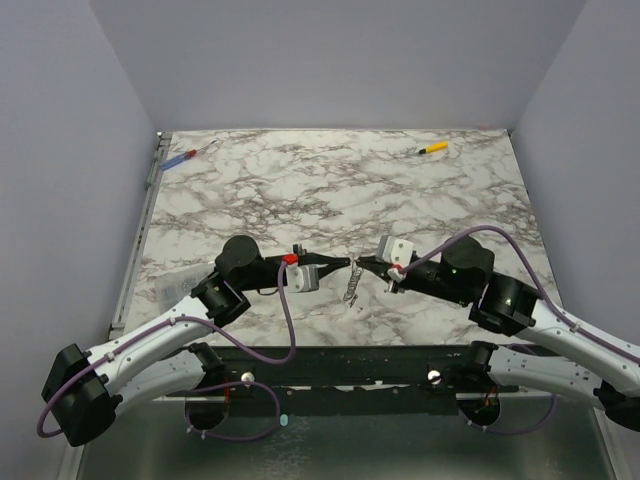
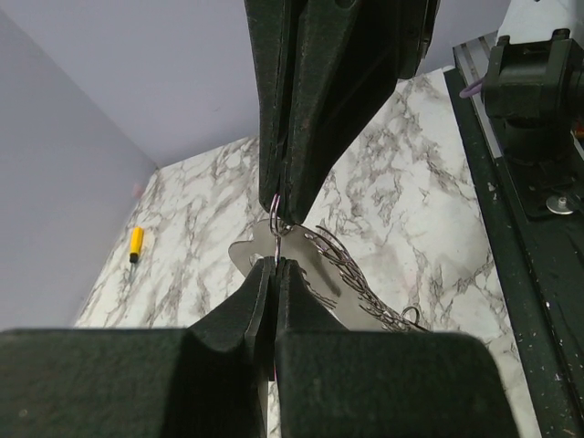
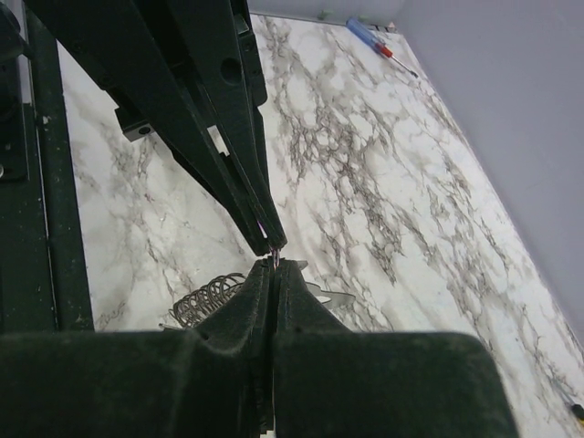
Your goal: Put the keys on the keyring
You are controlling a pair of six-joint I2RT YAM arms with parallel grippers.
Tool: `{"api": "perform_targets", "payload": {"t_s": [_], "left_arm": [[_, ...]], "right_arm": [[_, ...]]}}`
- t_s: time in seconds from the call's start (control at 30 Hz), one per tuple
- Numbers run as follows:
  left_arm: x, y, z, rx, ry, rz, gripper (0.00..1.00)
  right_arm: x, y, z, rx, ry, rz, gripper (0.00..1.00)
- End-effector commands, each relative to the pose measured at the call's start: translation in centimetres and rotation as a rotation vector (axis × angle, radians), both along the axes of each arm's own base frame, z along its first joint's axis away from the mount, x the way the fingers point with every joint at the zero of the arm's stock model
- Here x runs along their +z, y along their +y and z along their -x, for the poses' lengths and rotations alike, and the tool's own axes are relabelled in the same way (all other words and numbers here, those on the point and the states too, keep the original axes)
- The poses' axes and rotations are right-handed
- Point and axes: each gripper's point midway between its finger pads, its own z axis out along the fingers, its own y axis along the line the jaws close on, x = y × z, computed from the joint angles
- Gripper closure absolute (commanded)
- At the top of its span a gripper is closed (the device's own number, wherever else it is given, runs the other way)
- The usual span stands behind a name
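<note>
The keyring [image 2: 275, 219], a tiny thin dark metal loop with a glint, is held in the air over the middle of the near half of the table, stretched between two sets of fingertips. The keys [image 2: 251, 251], small flat silver-grey metal pieces with a coiled wire strand beside them, are seen hanging from it; whether their lower end touches the tabletop cannot be told. The left gripper [image 2: 276, 266] is pressed closed on the lower part of the loop, and the right gripper [image 3: 274, 272] is pressed closed on its upper part, tip to tip.

The threading step appears to be in hand, with at least one key seemingly on the loop already. How many are left to go on cannot be told. The next move is judged to call for a small, careful turn of the ring along its coil, with one grip kept firm so that nothing is dropped.

Open white-and-grey marble tabletop [image 1: 300, 180] is available on all sides. The yellow-handled tool [image 1: 433, 148] and the blue-and-red tool [image 1: 180, 158] lie well apart at the far edge. The black rail [image 1: 350, 360] runs close behind at the near edge, so little room is left for pulling back.
</note>
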Motion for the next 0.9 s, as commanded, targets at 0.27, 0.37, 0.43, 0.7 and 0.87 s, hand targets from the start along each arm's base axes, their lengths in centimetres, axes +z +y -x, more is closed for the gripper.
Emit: {"api": "perform_targets", "payload": {"t_s": [0.27,0.37,0.43,0.7,0.87], "left_arm": [[-1.2,0.0,0.9,-0.043,0.026,-0.027,0.93],[-1.1,0.2,0.5,-0.017,0.018,-0.023,0.74],[-1.0,0.3,0.2,0.005,0.016,-0.018,0.65],[0.3,1.6,-1.0,0.125,0.010,0.073,0.36],[2.0,2.6,-1.3,0.172,0.031,0.188,0.25]], "right_arm": [[3.0,-0.3,-0.1,-0.022,-0.049,-0.136,0.99],[2.7,-0.3,-0.1,-0.026,-0.042,-0.130,0.99],[2.6,-0.3,-0.1,-0.028,-0.038,-0.130,0.99],[2.6,-1.1,0.1,-0.038,-0.051,-0.146,0.99],[2.6,-1.4,0.2,-0.043,-0.063,-0.155,0.99]]}}
